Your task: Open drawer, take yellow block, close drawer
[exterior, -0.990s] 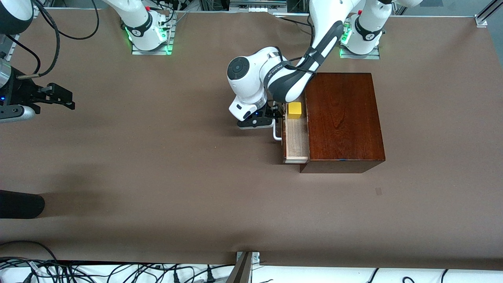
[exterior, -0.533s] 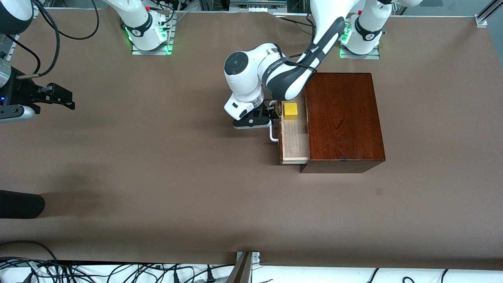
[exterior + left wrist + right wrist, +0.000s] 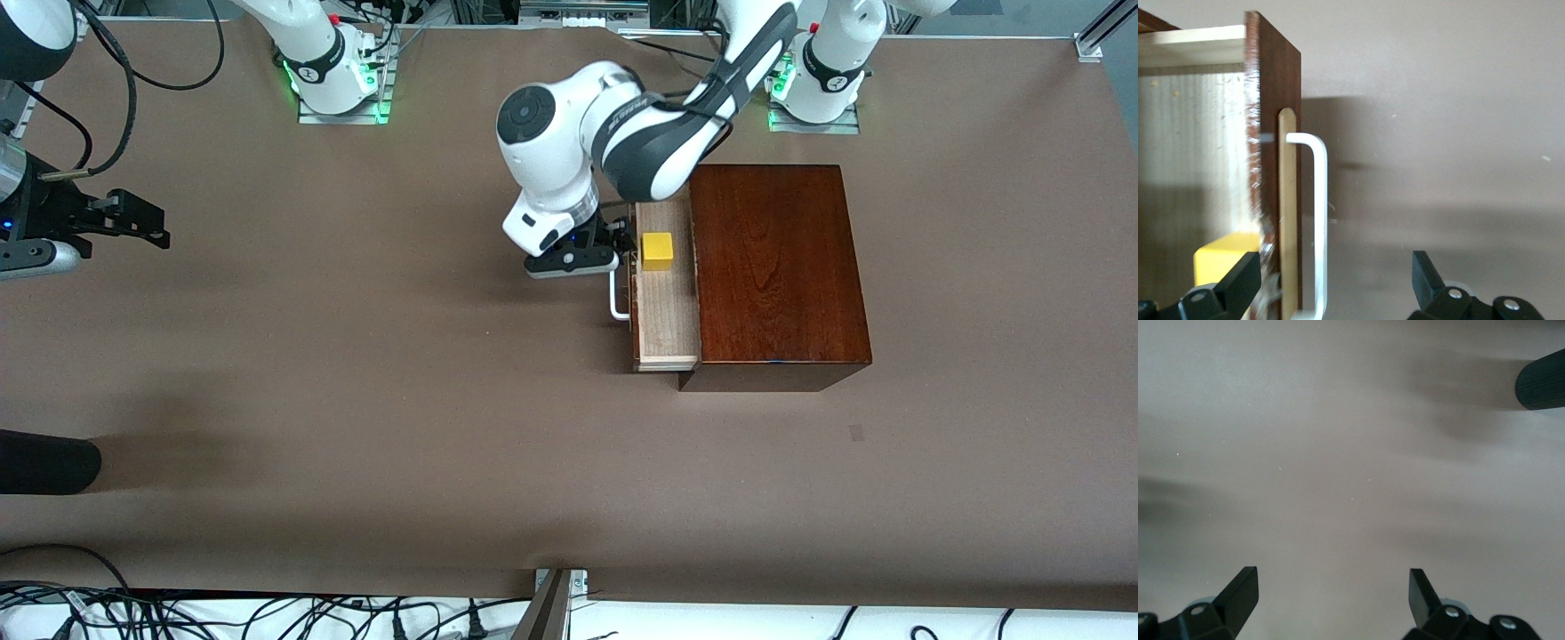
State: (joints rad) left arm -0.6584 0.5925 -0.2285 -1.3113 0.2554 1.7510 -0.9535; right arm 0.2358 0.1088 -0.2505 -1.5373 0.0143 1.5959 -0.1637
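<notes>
Nearest the front camera, cables [image 3: 267, 613] run along the table [image 3: 356, 400] edge, with a metal bracket [image 3: 556, 591] at its middle. A dark rounded object [image 3: 44, 462] lies on the table at the right arm's end, casting a long shadow. Farther up stands the box [image 3: 778, 267], dark reddish-brown, toward the left arm's end. Its drawer [image 3: 667, 329] is pulled partly out toward the right arm's end, pale wood showing inside. The yellow block [image 3: 658, 251] sits on the drawer floor, in the part farther from the front camera, close to the drawer front and apart from the box edge. The white handle [image 3: 616, 298] projects from the drawer front. The left gripper [image 3: 613, 253] is at the handle's farther end; in the left wrist view its fingers [image 3: 1238, 283] stand wide, straddling the drawer front and handle [image 3: 1318, 220], one finger on the block's [image 3: 1221, 263] side and the other out over the bare table; neither is seen to press on anything. The left arm's elbow overhangs the drawer's farther end and the box corner. The right gripper [image 3: 1331, 593] waits above bare table at the right arm's end, jaws spread wide, holding nothing. Both arm bases stand along the edge farthest from the front camera.
</notes>
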